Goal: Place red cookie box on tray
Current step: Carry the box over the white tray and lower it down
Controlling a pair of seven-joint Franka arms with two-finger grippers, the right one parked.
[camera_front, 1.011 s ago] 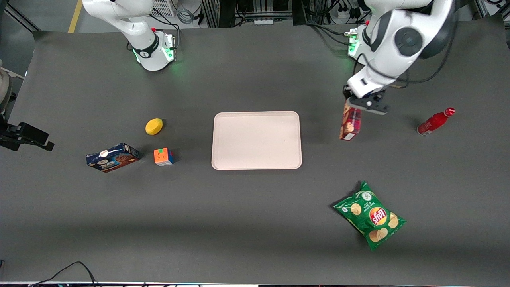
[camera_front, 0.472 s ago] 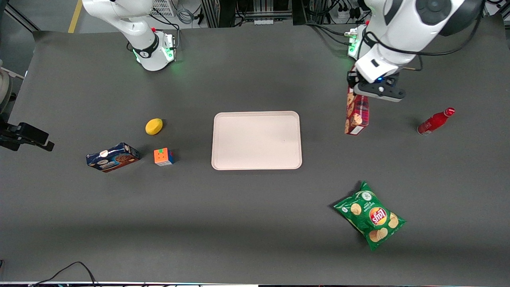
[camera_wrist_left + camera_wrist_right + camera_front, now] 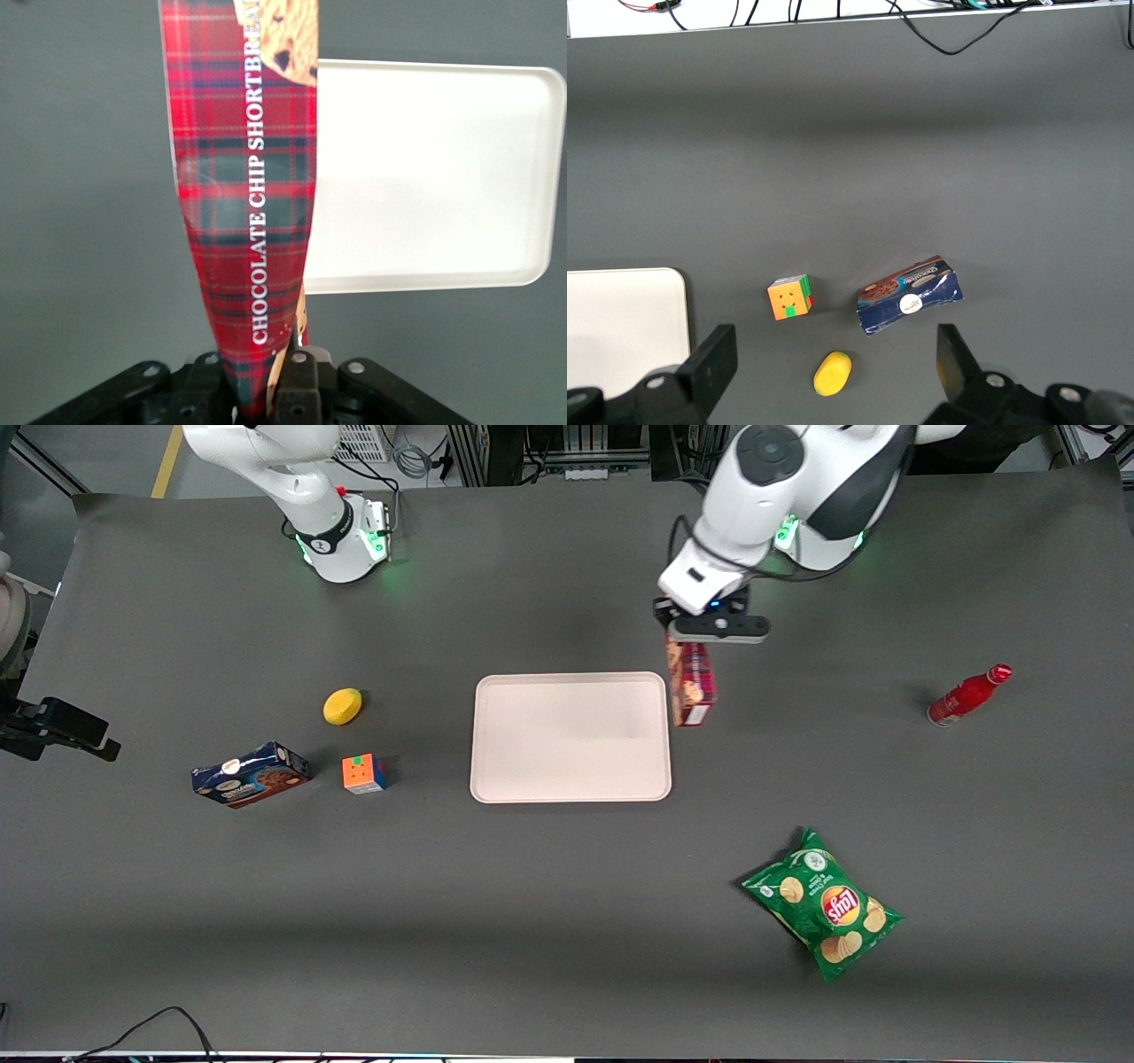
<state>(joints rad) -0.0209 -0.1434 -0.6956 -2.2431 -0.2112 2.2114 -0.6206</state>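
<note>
red tartan shortbread box point(image 3: 690, 683) hangs clamped by one end in the left gripper point(image 3: 714, 629), just beside the pink-beige tray point(image 3: 570, 779) rim; advise carrying it fully over the tray, then lowering before release.

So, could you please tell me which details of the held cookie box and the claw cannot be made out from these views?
- Front view: the claw holds the cookie box beside the tray; the wrist camera bar hides the fingertips.
- Left wrist view: the frame edge cuts off the cookie box's hanging end, so its height above the table is unclear.
- Right wrist view: neither appears.
</note>
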